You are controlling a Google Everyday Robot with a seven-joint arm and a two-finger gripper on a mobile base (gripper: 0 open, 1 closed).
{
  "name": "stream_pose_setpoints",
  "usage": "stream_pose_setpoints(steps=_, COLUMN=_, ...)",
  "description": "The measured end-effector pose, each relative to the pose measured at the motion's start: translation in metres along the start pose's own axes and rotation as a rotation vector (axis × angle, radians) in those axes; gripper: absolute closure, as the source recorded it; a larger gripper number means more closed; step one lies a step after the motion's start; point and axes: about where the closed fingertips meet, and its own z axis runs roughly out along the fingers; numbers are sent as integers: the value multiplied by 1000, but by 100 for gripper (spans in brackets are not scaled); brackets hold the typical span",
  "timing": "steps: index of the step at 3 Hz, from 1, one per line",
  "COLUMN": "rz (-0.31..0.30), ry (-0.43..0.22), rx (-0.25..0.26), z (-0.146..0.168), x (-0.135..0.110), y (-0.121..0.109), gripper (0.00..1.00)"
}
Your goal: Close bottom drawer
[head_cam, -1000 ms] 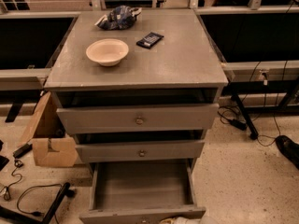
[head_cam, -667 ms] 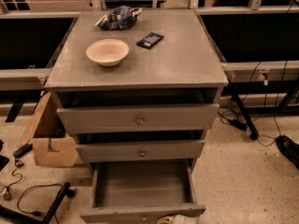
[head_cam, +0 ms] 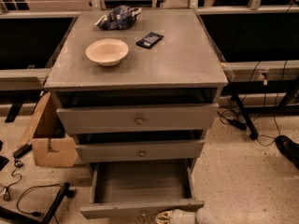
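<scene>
The bottom drawer (head_cam: 140,186) of the grey cabinet stands pulled far out, its plain grey inside empty and its slim front (head_cam: 140,209) near the lower edge of the camera view. Its knob is just left of my gripper. My gripper (head_cam: 180,216) shows as a white rounded part at the very bottom, just in front of the drawer front, right of its middle. The middle drawer (head_cam: 140,150) and the top drawer (head_cam: 138,119), each with a brass knob, stick out slightly.
On the cabinet top (head_cam: 187,64) lie a cream bowl (head_cam: 107,51), a dark flat device (head_cam: 149,39) and a crumpled blue bag (head_cam: 117,17). A cardboard box (head_cam: 49,139) stands left of the cabinet. Cables (head_cam: 28,195) lie on the floor at left and right.
My gripper has risen into view at the bottom edge, close to the bottom drawer's front. The drawer stands a little less far out than before.
</scene>
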Motion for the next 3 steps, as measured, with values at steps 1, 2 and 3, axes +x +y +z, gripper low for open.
stream_pose_setpoints(steps=1, rz=-17, ry=-8, rx=-3, z=3, x=-7, y=-10, gripper=100)
stream_pose_setpoints(steps=2, rz=-35, ry=-18, rx=-6, z=6, x=-14, y=-21, gripper=100)
stream_pose_setpoints(steps=3, rz=-58, ry=-29, rx=-9, z=11, x=-23, y=-34, gripper=100)
